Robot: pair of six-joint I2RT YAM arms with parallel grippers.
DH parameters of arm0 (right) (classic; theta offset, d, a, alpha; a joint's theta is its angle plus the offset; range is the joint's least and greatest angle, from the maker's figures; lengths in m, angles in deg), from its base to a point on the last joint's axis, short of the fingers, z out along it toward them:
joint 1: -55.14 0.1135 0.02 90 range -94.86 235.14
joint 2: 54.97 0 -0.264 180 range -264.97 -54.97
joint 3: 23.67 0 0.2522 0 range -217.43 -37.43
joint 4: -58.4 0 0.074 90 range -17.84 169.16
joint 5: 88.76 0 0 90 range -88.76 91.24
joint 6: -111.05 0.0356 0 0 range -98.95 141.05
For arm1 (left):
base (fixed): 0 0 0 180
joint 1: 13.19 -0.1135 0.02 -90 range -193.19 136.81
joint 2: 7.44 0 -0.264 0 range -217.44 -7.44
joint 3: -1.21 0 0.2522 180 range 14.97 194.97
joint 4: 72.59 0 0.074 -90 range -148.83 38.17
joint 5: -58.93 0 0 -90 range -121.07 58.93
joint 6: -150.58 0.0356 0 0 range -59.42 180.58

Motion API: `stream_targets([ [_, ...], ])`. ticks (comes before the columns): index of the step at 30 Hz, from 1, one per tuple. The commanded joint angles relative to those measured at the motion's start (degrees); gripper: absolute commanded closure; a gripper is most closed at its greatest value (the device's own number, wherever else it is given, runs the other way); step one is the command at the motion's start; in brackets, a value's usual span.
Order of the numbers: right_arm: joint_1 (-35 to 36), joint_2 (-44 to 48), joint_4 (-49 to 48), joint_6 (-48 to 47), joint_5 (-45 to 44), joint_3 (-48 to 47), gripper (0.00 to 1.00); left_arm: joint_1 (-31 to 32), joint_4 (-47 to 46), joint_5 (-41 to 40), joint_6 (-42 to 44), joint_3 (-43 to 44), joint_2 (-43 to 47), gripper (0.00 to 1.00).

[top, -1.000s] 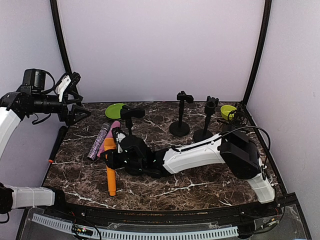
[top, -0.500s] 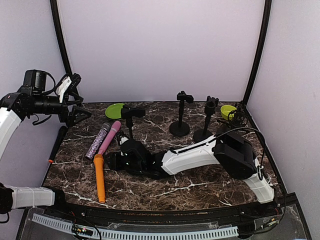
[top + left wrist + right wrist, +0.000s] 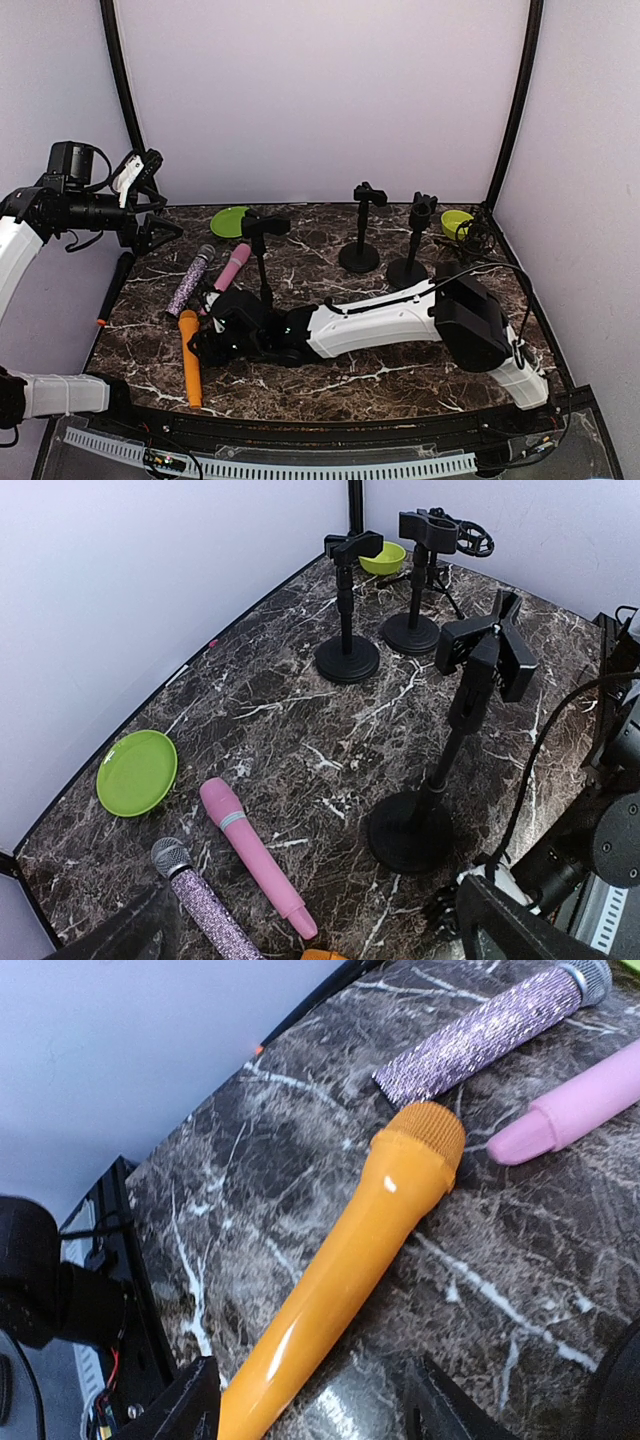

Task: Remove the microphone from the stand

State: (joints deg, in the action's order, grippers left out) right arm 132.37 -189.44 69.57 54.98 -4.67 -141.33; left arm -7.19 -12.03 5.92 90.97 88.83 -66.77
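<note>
Dark marbled counter (image 3: 420,375); right arm (image 3: 380,318) stretched low across it, right end effector (image 3: 205,345) with fingers apart, clamped on nothing; left end effector (image 3: 160,195) raised above the counter's left edge, up and behind the right one, jaws spread wide, empty; bare stand (image 3: 262,250) just behind the right end effector, second stand (image 3: 361,235) and third stand (image 3: 415,245) well off to its right; orange microphone (image 3: 350,1260) flat on the counter between the right end effector's fingers — off the stand; pink microphone (image 3: 230,268) and glittery purple microphone (image 3: 187,282) just beyond; green plate (image 3: 230,221) farther back; green bowl (image 3: 456,222) far right.
</note>
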Motion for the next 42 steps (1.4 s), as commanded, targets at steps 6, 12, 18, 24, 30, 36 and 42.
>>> stream_targets([
  [6,2.7,-10.0,15.7,-7.4,4.7,-15.0,0.38,-0.3,0.8,-0.1,0.6,0.6,1.3,0.01],
  [12,3.3,-13.3,17.1,-9.6,9.1,-19.0,0.41,-0.3,1.4,-0.9,1.6,0.4,1.9,0.01],
  [18,3.4,-15.4,18.8,-10.8,8.6,-23.1,0.44,-0.3,3.3,-1.1,4.0,-0.1,2.2,0.01],
  [24,3.3,-5.6,13.2,-12.1,3.3,-8.6,0.43,-1.0,12.8,-12.0,26.7,-12.1,2.4,0.1],
  [30,3.3,10.9,-2.6,-11.5,1.5,16.7,0.42,-3.8,17.7,-14.4,52.8,-23.6,6.5,0.07],
  [36,3.7,22.6,-14.8,-7.7,1.6,34.1,0.43,-1.7,13.8,-12.1,62.5,-30.3,4.5,0.06],
  [42,3.6,29.6,-16.8,-4.5,-4.1,42.8,0.45,8.0,3.7,-16.7,61.2,-36.3,2.0,0.07],
])
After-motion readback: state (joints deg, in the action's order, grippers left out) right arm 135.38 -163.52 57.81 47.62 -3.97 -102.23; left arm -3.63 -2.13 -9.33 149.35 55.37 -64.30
